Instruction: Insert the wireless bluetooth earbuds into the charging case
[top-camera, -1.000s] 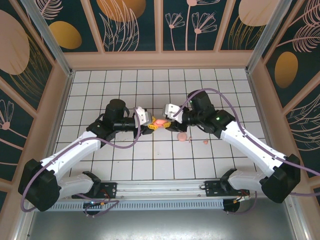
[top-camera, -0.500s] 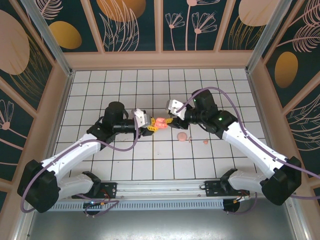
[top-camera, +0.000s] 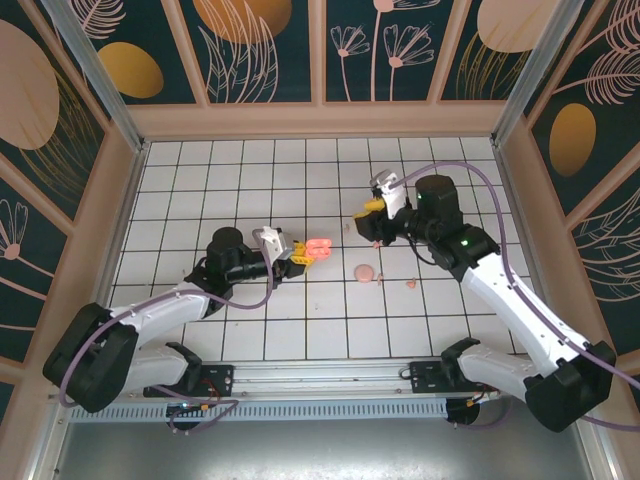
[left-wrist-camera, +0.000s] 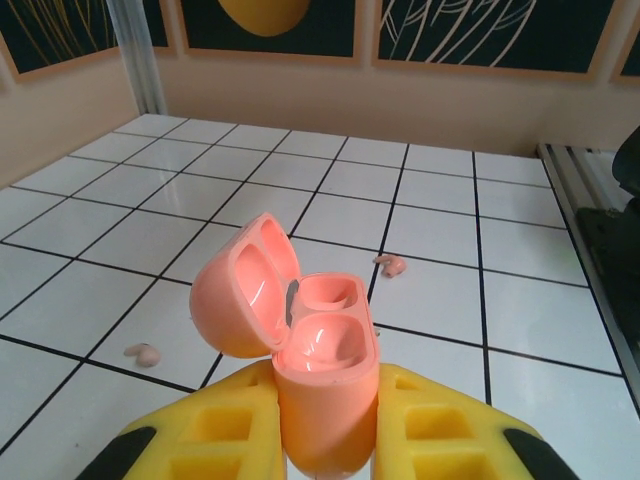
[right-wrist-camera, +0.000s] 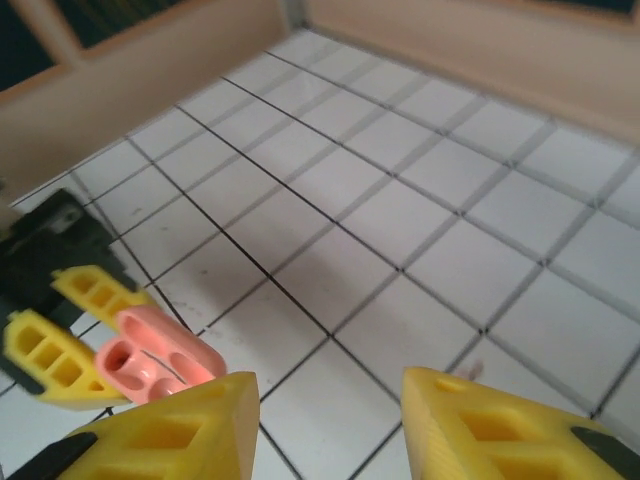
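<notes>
While the left gripper (left-wrist-camera: 325, 435) pinches the salmon-pink plastic charging case (left-wrist-camera: 322, 365), lid flipped up, right gripper (right-wrist-camera: 330, 415) hangs half-spread and empty.

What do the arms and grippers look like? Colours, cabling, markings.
The left arm and right arm match: white link shells, black joints, a purple cable looping along each. The left gripper and right gripper have yellow fingers with square cut-outs. A small green light glows on the right arm.
</notes>
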